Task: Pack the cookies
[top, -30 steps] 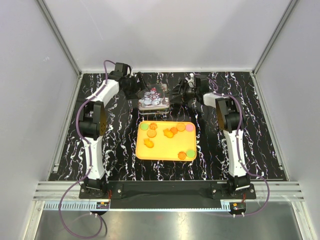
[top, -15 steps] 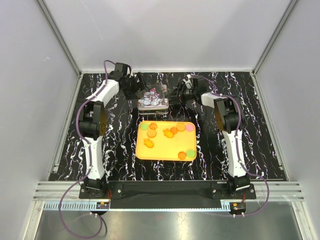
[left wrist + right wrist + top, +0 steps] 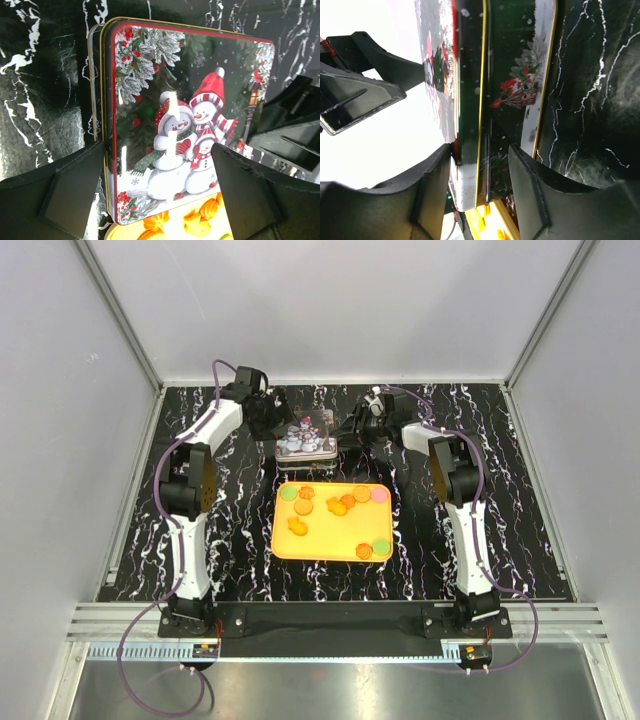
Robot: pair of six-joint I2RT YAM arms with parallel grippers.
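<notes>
The cookies [image 3: 340, 505], several orange ones with a few green and pink, lie loose on a yellow tray [image 3: 330, 548] mid-table; some also show in the left wrist view [image 3: 159, 222]. Behind the tray stands a closed snowman tin [image 3: 307, 438]. My left gripper [image 3: 276, 424] is open, its fingers spread over the left end of the tin lid [image 3: 190, 90]. My right gripper [image 3: 349, 431] clamps the tin's right edge [image 3: 470, 100], one pad on the lid top and the other against the side wall.
The tray's far edge [image 3: 125, 234] lies just under the tin's near side. The black marbled tabletop [image 3: 500, 500] is enclosed by white walls on the left, back and right [image 3: 590, 440]. Both grippers face each other across the tin.
The right gripper has closed further around the tin. The tin has barely moved. The tray and cookies have not moved.
</notes>
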